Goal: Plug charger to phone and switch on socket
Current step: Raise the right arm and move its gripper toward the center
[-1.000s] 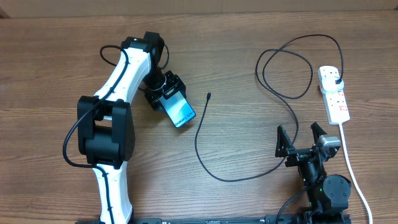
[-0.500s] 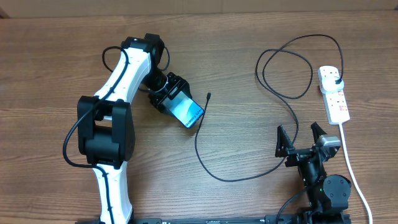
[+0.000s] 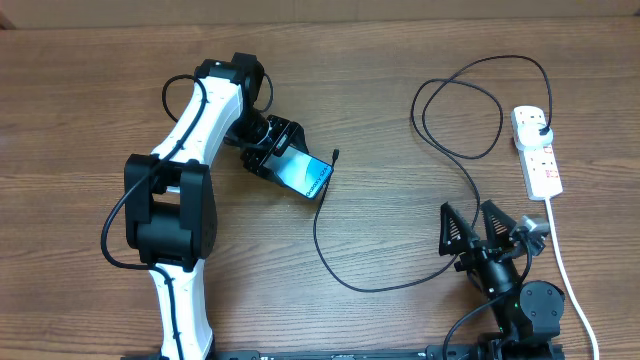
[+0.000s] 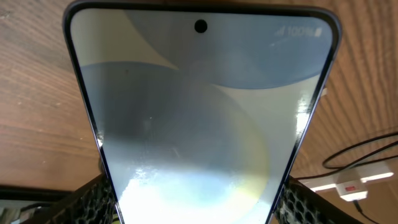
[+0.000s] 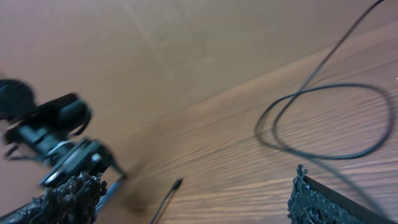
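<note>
L tool point(image 3: 279, 157) is clenched on the phone point(image 3: 305, 176), gripping it by one short end. The screen faces up and the free end angles toward the right of the counter point(image 3: 400, 90). On the L wrist cam the phone point(image 4: 199, 112) fills the view, lit, with the mesh finger pads point(image 4: 93, 200) hugging both long edges.

The charger point(image 3: 316, 220) lies loose on the counter. Its connector tip point(image 3: 335, 154) is just beside the phone's free end; can't tell if they touch. The cable curves down, then loops up to its plug point(image 3: 541, 130), which is seated in the socket point(image 3: 537, 152) at far right.

R tool point(image 3: 470, 232) is released, jaws spread, near the cable's lower bend and gripping nothing. The R wrist cam is blurry, but I make out the connector tip point(image 5: 177, 182) and a cable loop.
</note>
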Tool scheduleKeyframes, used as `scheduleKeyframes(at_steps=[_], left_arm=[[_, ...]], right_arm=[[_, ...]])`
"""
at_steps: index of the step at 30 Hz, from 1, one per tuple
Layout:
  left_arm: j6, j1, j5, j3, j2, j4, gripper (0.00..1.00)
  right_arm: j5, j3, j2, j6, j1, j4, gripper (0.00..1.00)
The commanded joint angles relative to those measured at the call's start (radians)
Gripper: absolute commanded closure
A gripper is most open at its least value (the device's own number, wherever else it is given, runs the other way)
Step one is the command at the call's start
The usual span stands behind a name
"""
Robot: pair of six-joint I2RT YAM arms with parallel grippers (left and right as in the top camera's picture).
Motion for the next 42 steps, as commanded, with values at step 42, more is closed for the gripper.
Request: scheduleKeyframes(at_steps=[42], left_arm=[[0.139,0.078,-0.177,0.029,-0.002,0.049,0.45]], right_arm=[[-0.431,0.716,0.969,-0.132,0.006,-0.528,0.00]])
